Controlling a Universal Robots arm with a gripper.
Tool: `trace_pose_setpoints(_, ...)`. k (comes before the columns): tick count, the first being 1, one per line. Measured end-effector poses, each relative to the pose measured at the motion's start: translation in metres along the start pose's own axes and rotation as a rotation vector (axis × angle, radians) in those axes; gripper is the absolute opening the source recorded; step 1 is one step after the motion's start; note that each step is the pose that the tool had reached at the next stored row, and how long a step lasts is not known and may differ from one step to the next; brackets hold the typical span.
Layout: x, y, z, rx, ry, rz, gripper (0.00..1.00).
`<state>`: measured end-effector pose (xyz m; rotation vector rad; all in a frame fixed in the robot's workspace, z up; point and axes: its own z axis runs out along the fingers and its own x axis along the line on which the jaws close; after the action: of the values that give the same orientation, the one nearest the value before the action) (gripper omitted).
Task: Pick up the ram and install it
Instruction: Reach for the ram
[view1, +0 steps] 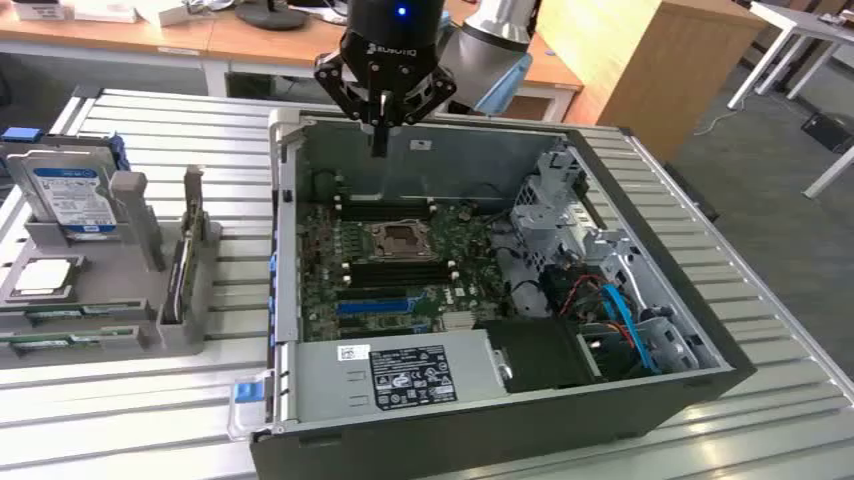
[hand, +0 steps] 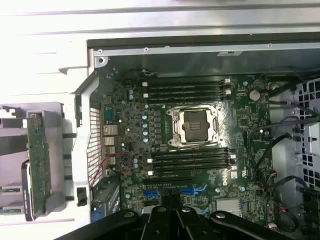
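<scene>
Black fingers of my gripper are pressed together with nothing between them. The gripper hangs above the far wall of the computer case, as the exterior view has it. White lettering on the gripper body reads ROBOTIQ, slightly tilted.

Inside the case the motherboard lies exposed. The black memory slots on both sides of the processor socket appear empty. Judgement: neither pick-up nor installation is done.

At the near wall of the case, the black label on the power supply is too small to read.

Outside the case, on the exterior view's left, the ram stands in a grey holder, untouched. The hard drive beside it carries a blue-and-white label, illegible.
</scene>
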<state>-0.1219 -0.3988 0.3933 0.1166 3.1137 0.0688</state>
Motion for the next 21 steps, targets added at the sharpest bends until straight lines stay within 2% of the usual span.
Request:
trace_pose_setpoints(13, 0.004, -0.0003, -0.0001, 0.0, 0.0, 0.0, 0.11)
trace_pose_setpoints(21, 0.016, -0.0012, -0.0004, 0.0, -0.0002, 0.0, 0.11)
